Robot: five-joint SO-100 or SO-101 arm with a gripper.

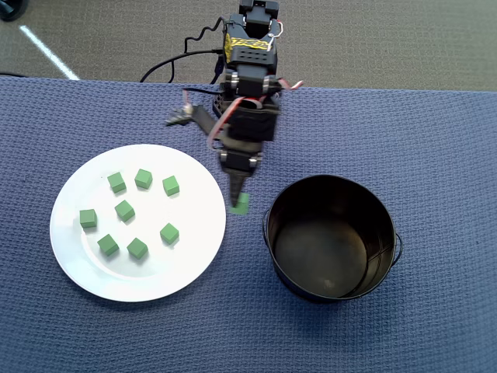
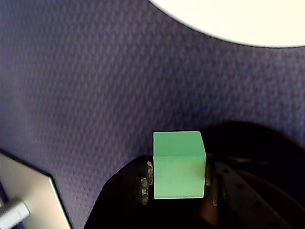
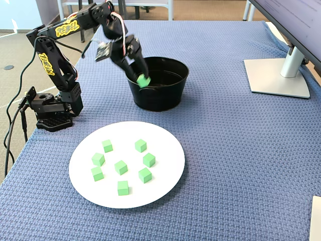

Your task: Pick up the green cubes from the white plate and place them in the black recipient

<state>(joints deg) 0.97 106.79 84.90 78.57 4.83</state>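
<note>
Cube in transit: one small matte green cube (image 2: 178, 164) sits clamped between the two fingers of the black gripper (image 1: 238, 203), which is closed on it; the wrist view shows a finger pressed against each side face. In the overhead view this held cube lies over the blue woven tablecloth (image 1: 435, 140), in the gap between the rim of the large round glossy white plate (image 1: 78, 264) and the wall of the round black metal pot (image 1: 332, 237), nearer the plate's edge. In the fixed view the same cube (image 3: 144, 80) appears raised above the cloth, in front of the pot's near-left rim (image 3: 165, 103).

Eight more green cubes (image 1: 124, 210) lie loosely scattered on the white plate, apart from one another and clear of the gripper. The fixed view shows them in the same spread (image 3: 121, 167).

The pot stands upright, just beside the plate without touching it; its shiny inside shows no cube in the overhead view. Thin wire handle lugs project at its sides.

Surroundings: the black arm with yellow lettering (image 3: 60, 30) rises from its base (image 3: 52, 113) at the cloth's edge, with cables trailing off the table. A silver monitor stand (image 3: 278, 75) sits on the cloth, well apart from pot and plate. Nothing lies between the gripper and the pot.
</note>
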